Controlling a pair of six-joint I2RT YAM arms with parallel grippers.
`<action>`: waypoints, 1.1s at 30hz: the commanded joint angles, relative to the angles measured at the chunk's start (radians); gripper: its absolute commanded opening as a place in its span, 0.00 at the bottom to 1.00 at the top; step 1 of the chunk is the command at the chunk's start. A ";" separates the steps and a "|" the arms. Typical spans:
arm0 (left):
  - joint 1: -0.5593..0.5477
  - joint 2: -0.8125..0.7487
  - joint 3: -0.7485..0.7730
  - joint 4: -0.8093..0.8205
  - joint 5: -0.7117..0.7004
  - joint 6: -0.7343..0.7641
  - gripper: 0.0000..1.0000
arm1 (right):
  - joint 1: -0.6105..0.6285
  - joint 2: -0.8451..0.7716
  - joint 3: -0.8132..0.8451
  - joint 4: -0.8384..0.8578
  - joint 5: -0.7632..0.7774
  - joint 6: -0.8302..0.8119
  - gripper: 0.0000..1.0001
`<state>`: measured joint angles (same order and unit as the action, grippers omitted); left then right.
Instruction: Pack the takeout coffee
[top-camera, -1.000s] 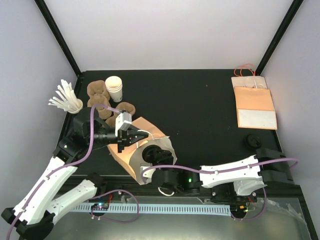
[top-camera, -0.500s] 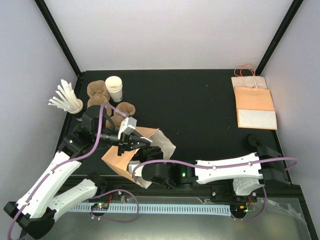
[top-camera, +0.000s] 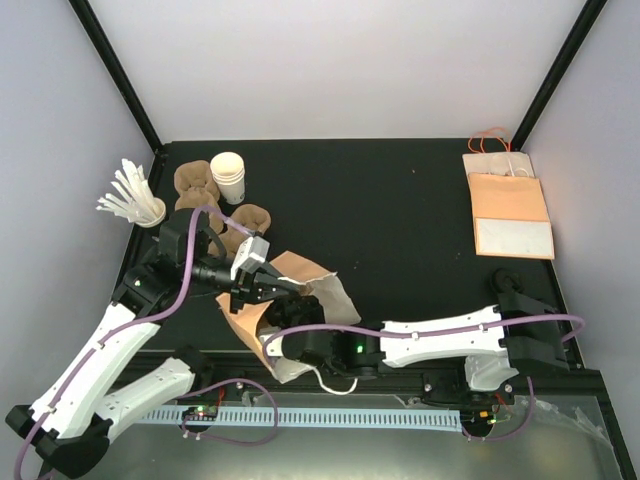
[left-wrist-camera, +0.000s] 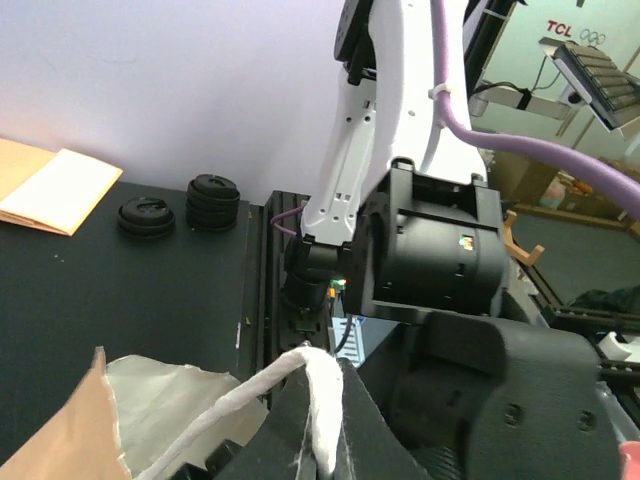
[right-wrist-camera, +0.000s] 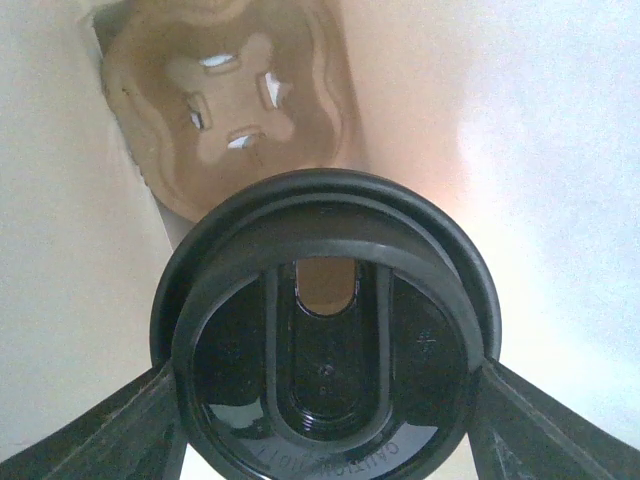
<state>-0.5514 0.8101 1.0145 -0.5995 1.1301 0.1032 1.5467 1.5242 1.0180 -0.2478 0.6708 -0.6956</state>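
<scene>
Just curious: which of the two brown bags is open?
The nearer bag, left of centre, mouth spread wide; the other bag lies flat at the far right.

"TCL" stands on a white panel in the background. Raised rim letters on the black lid perhaps read "CAUTION".

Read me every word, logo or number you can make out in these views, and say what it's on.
"TCL", with five rings beside it: on a pale panel in the room behind, left wrist view.
Raised lettering near the lower rim of the black lid, right wrist view: too faint to read surely.
Top view: nothing readable.
</scene>
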 joint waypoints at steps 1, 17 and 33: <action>-0.004 0.010 0.054 0.014 0.093 0.037 0.02 | -0.036 -0.061 -0.056 0.020 0.042 -0.001 0.42; -0.115 0.221 0.088 0.166 0.149 0.087 0.01 | -0.043 -0.249 -0.040 -0.483 0.064 0.427 0.43; -0.115 0.047 -0.018 0.168 -0.101 -0.014 0.47 | -0.034 -0.203 -0.073 -0.343 0.052 0.346 0.41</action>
<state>-0.6628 0.8955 1.0008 -0.4686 1.1267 0.1516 1.5085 1.3453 0.9642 -0.6636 0.7113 -0.3111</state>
